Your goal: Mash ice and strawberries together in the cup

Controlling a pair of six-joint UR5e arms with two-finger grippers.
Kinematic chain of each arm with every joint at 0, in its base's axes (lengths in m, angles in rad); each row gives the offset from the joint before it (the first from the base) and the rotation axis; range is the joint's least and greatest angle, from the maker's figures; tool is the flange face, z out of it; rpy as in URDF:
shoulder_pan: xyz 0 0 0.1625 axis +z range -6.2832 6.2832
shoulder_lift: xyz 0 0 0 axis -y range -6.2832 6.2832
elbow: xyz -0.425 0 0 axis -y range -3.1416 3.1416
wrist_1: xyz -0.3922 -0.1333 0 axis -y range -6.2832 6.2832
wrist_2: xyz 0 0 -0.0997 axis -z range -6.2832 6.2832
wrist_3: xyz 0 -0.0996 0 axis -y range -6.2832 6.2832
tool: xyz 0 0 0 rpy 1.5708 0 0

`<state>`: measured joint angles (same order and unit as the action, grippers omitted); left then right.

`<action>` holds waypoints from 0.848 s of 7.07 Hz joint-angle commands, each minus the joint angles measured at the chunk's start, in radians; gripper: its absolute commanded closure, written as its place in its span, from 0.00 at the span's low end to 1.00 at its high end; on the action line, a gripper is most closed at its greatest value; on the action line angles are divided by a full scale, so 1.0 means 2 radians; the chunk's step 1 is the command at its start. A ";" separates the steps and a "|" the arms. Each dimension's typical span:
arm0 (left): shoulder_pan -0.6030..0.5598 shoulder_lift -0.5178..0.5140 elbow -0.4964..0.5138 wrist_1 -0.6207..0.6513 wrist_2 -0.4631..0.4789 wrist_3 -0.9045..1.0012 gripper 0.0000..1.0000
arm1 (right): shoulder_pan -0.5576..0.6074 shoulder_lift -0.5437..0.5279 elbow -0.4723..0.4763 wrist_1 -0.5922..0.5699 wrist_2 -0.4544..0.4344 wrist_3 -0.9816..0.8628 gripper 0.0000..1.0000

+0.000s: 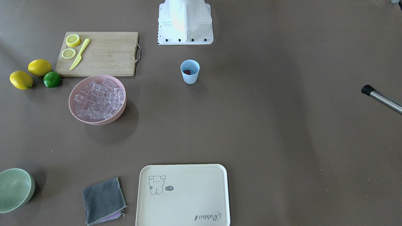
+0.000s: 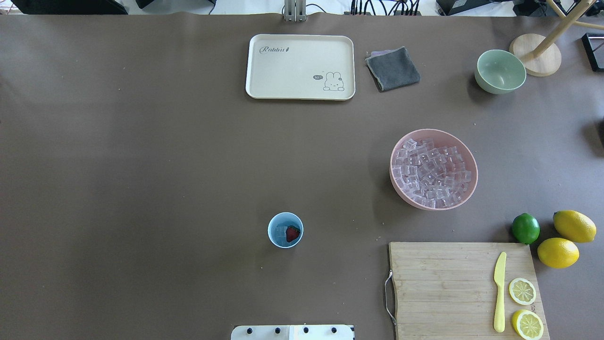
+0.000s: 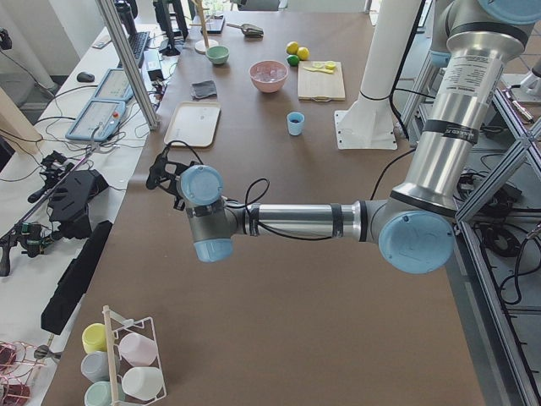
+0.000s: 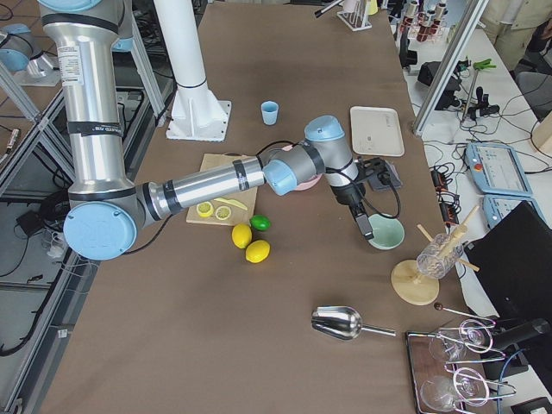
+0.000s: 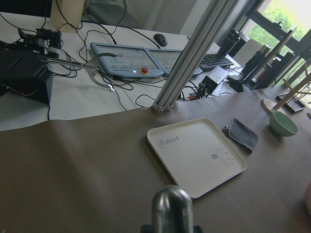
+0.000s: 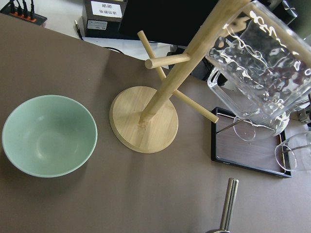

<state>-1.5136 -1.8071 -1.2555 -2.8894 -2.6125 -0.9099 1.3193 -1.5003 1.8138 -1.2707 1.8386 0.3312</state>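
Note:
The light blue cup point(image 2: 285, 230) stands alone in front of the robot's base, also seen as the cup point(image 1: 190, 71). Inside it lie a dark red strawberry point(image 2: 293, 233) and clear ice point(image 2: 281, 231). Many more ice cubes point(image 2: 433, 174) fill the pink bowl point(image 2: 395, 189). My left gripper point(image 3: 165, 173) hovers far off to the cup's left, shut on a metal rod point(image 1: 381, 99) with a black tip; the rod's end point(image 5: 171, 208) fills the bottom of the left wrist view. My right gripper point(image 4: 362, 217) hangs by the pale green bowl point(image 4: 385, 233); I cannot tell whether it is open.
A cream tray point(image 2: 300, 66) and grey cloth point(image 2: 392, 69) lie at the far side. A cutting board point(image 2: 443, 288) carries a yellow knife and lemon slices, with a lime point(image 2: 525, 228) and two lemons beside it. A wooden stand point(image 6: 144, 119) and metal scoop point(image 4: 345, 323) sit past the green bowl.

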 commanded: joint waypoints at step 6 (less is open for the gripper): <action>0.029 0.043 0.010 0.310 0.150 0.296 1.00 | -0.045 0.018 0.000 0.002 -0.040 0.000 0.00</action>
<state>-1.5275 -1.7281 -1.2446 -2.2891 -2.4200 -0.3458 1.2338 -1.4645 1.8122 -1.2676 1.7608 0.3313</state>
